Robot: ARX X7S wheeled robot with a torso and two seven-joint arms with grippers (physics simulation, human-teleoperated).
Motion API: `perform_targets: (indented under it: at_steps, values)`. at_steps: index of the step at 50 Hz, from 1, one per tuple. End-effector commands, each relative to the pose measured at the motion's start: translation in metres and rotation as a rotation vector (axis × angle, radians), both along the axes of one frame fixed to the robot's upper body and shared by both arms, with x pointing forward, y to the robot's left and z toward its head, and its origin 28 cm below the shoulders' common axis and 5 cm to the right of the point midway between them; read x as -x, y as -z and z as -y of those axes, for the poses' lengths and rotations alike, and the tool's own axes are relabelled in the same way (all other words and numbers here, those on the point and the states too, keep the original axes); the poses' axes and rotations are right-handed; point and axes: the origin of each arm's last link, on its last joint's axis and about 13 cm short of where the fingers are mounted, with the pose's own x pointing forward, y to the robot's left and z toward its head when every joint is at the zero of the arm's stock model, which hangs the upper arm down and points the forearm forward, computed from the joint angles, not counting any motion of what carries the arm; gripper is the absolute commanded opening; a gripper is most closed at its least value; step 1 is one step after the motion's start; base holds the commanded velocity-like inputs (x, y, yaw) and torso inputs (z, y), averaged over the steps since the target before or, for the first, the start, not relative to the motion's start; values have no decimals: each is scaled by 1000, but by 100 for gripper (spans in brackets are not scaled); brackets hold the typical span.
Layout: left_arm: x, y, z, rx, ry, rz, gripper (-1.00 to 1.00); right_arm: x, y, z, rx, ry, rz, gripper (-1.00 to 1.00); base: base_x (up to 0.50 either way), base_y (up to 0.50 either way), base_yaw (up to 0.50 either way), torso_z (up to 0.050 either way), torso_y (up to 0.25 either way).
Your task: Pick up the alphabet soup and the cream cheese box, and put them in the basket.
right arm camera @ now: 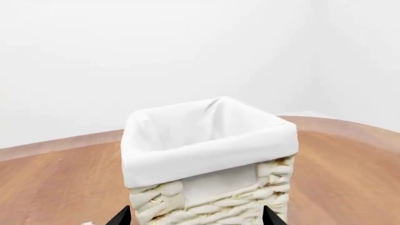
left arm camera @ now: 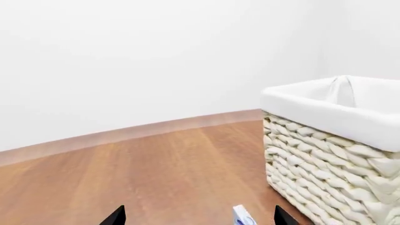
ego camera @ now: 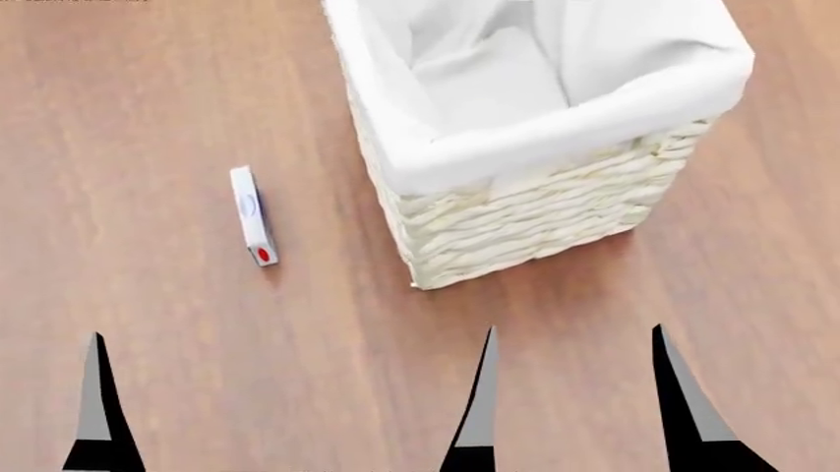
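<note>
The cream cheese box [ego camera: 252,214] lies on the wooden floor, left of the basket [ego camera: 525,221], with its red mark towards me. Its end shows in the left wrist view [left arm camera: 243,218], between the fingers and nearer one of them. The basket holds nothing that I can see; it also shows in the left wrist view [left arm camera: 325,159] and the right wrist view [right arm camera: 206,154]. My left gripper [left arm camera: 200,216] is open and empty, short of the box. My right gripper [ego camera: 577,393] is open and empty, facing the basket's near wall [right arm camera: 196,216]. No alphabet soup is in view.
The wooden floor [ego camera: 145,108] spreads all around, and a white wall [left arm camera: 156,56] rises behind it. Only one finger [ego camera: 96,393] of my left gripper shows in the head view, at the lower left.
</note>
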Motion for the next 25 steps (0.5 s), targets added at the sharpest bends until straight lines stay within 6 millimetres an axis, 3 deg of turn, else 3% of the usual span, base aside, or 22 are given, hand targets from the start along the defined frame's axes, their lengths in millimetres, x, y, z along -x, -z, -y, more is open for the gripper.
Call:
perform_targets:
  at_steps: [1,17,25]
  values:
    - [0,0,0,1,1,-2,100,0,0,0,2,1,-1,100,0,0,-238,0,0]
    - [-1,1,0,1,0,-6,100,0,1,-1,2,-1,-6,100,0,0,-231,0,0]
    - [-2,3,-1,7,5,-6,100,1,-1,-1,10,11,-8,100,-6,-17,0,0,0]
